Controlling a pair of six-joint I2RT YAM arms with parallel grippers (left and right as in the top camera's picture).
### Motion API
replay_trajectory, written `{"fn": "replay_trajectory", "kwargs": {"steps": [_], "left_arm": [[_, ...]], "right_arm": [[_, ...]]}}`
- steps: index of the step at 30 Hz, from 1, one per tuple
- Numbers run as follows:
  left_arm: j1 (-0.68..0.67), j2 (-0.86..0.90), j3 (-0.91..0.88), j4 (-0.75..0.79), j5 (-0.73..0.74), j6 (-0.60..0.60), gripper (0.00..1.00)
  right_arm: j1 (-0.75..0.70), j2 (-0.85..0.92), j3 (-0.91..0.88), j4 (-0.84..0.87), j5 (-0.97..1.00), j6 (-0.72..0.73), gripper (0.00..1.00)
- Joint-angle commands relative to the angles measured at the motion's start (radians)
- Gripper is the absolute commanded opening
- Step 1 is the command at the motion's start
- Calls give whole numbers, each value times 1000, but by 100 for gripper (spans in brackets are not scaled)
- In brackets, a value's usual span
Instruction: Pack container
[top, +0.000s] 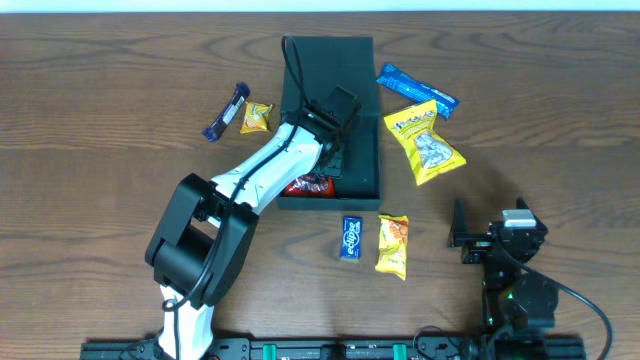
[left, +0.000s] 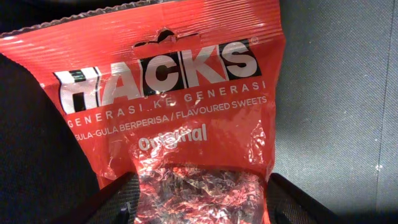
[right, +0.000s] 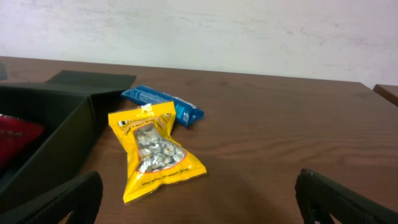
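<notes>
Step in hand, by my read: setting a snack down in the container (top: 362, 140), which stood mid-table at the far side, lid flapped open. The left gripper (left: 200, 202) was inside it, jaws half-wide and pinching the lower end of the red packet (left: 168, 106), which lay on the box floor. Next move calls for letting go, lifting clear of the walls and fetching another snack. The right gripper (right: 200, 202) was wide and empty. Count: one container, one red packet in it, and six snacks on the table (top: 100, 150): big yellow packet (top: 427, 142), two small yellow packets (top: 257, 117) (top: 393, 246), long blue packet (top: 416, 91), small blue packet (top: 350, 238), purple bar (top: 225, 112).
</notes>
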Motion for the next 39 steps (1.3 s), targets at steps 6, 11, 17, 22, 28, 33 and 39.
{"fn": "replay_trajectory", "kwargs": {"steps": [6, 11, 17, 22, 28, 33, 39], "left_arm": [[-15, -79, 61, -5, -37, -9, 68], [-16, -199, 66, 5, -43, 22, 70], [-16, -388, 66, -99, -127, 68, 75], [-8, -520, 66, -251, -206, 67, 96], [23, -691, 65, -389, -232, 56, 95], [32, -808, 65, -459, -239, 56, 95], [32, -908, 65, -574, -283, 47, 95]], "right_arm": [[-8, -4, -4, 0, 1, -8, 99], [-8, -5, -4, 0, 1, -8, 99], [-8, -5, -4, 0, 1, -8, 99], [-8, -4, -4, 0, 1, -8, 99], [-8, -5, -4, 0, 1, -8, 99], [-8, -5, -4, 0, 1, -8, 99], [-8, -4, -4, 0, 1, -8, 99]]}}
